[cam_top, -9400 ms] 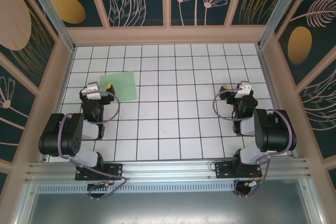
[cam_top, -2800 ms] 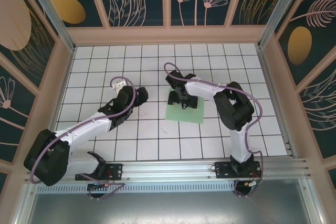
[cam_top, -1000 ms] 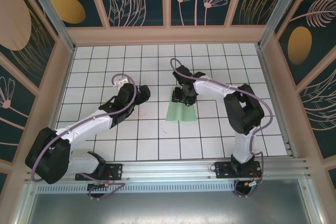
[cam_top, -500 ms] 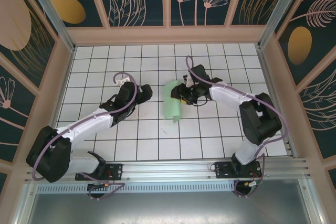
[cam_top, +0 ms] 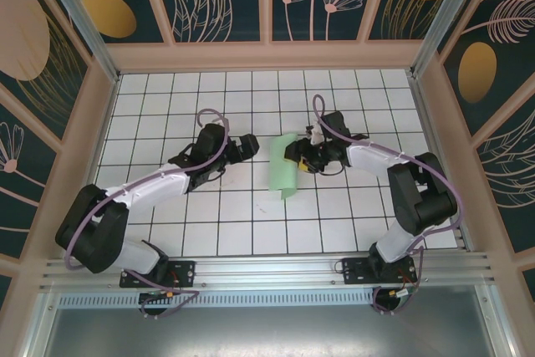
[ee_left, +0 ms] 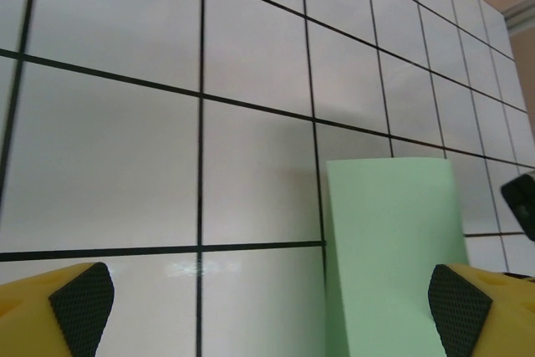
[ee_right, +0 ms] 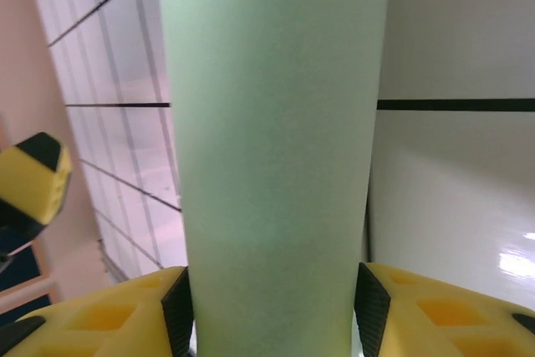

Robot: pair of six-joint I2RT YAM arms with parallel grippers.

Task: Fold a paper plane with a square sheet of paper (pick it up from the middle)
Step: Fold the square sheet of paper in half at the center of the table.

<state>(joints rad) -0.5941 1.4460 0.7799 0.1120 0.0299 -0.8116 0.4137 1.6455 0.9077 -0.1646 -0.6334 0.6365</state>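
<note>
Now the thin, pale mint-green square sheet of paper (cam_top: pixel 284 171) sits near the middle of the white table with black grid lines (cam_top: pixel 251 223), between the two arms. From above it no longer looks square: it is bowed over into a soft, narrow arch, with its far end lifted and rounded and its near end reaching down toward the table. The right gripper (cam_top: pixel 294 155) pinches the raised far part from the right side. In the right wrist view the sheet (ee_right: pixel 276 148) runs as a smooth, rounded band between the yellow fingers (ee_right: pixel 393 311), whose black pads press against both of its sides; its surface is plain and unmarked, and no sharp crease shows. The left gripper (cam_top: pixel 249 146) hangs just beside the sheet's left edge with its jaws spread wide. Its wrist camera shows a flat green face (ee_left: pixel 393 240) with a straight top edge and crisp corners, nearer the right-hand fingertip (ee_left: pixel 460 298)
</note>
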